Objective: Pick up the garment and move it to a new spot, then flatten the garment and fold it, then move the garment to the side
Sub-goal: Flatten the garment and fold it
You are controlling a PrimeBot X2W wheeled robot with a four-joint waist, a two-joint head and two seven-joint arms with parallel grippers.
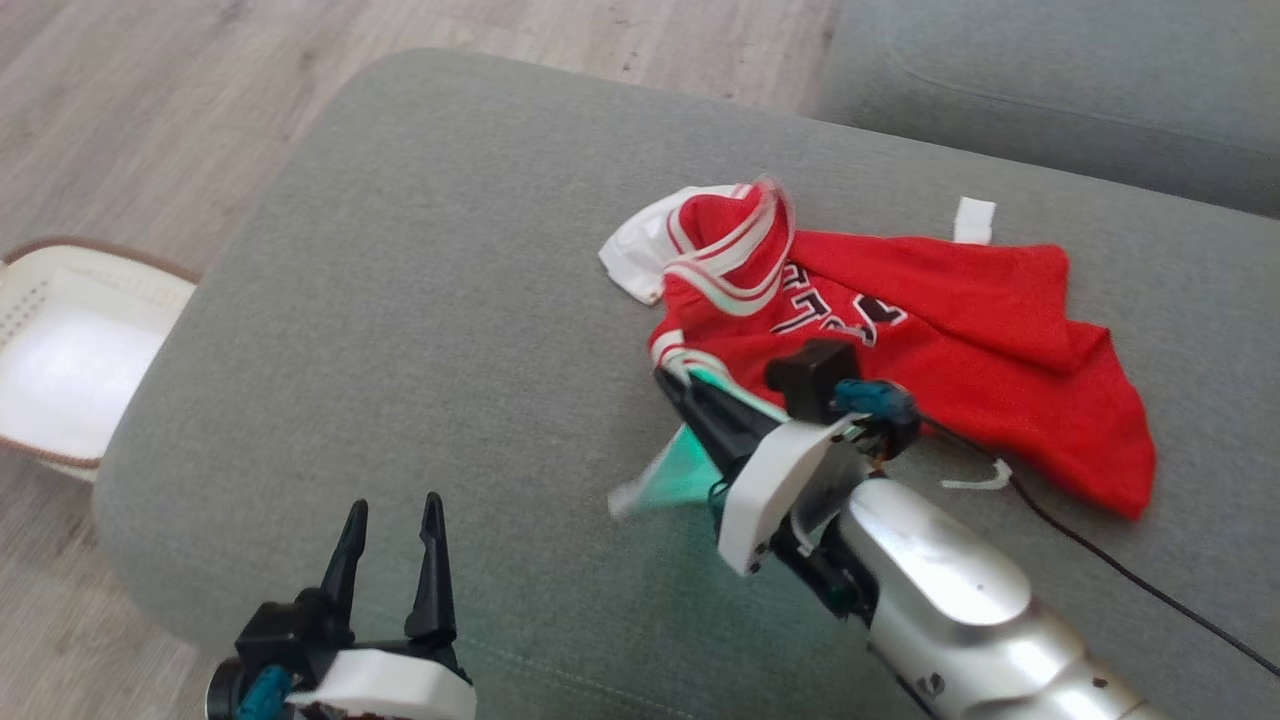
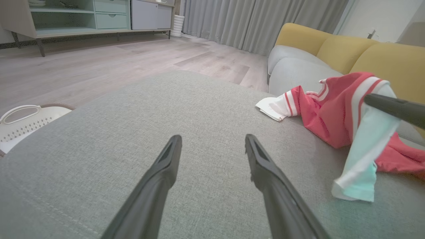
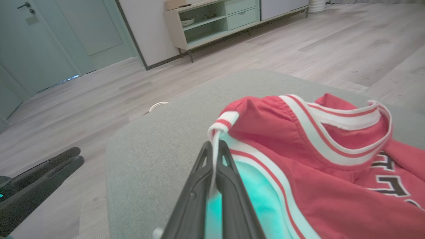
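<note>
Grey cushion (image 1: 450, 300): woven fabric seat that carries the work. In the head view the garment (image 1: 980, 330) lies on its 2 o'clock part.
Garment: red jersey, crumpled, with the black numerals partly folded under and the striped collar bunched at its 11 o'clock end. One white sleeve is raised off the cushion and hangs from the right gripper (image 1: 668, 382) (the sleeve looks green-tinted).
White tag (image 1: 975, 220): lies flat on the cushion at 12 o'clock of the garment.
Right gripper: fingers pressed together, pinching the striped sleeve trim at the garment's 8 o'clock edge.
Left gripper (image 1: 393, 508): fingers spread and holding nothing. It sits at 7 o'clock of the garment, well apart from it, over bare cushion.
In the way: the right arm crosses the garment's lower hem in the head view. A black cable (image 1: 1100, 560) trails from the wrist over the cushion toward 4 o'clock, near that hem.
Basket (image 1: 30, 290): white with perforated walls and a brown rim, on the wood floor (image 1: 150, 100) at 9 o'clock of the cushion. Its inside is a white glare, so the contents cannot be told.
Sideboard (image 3: 240, 18): stands against the far wall. The open shelf holds bowls (image 3: 187, 21), and the drawers are shut.
Sofa: a second grey seat (image 1: 1050, 90) at 1 o'clock, with yellow back cushions (image 2: 332, 43) behind it.
</note>
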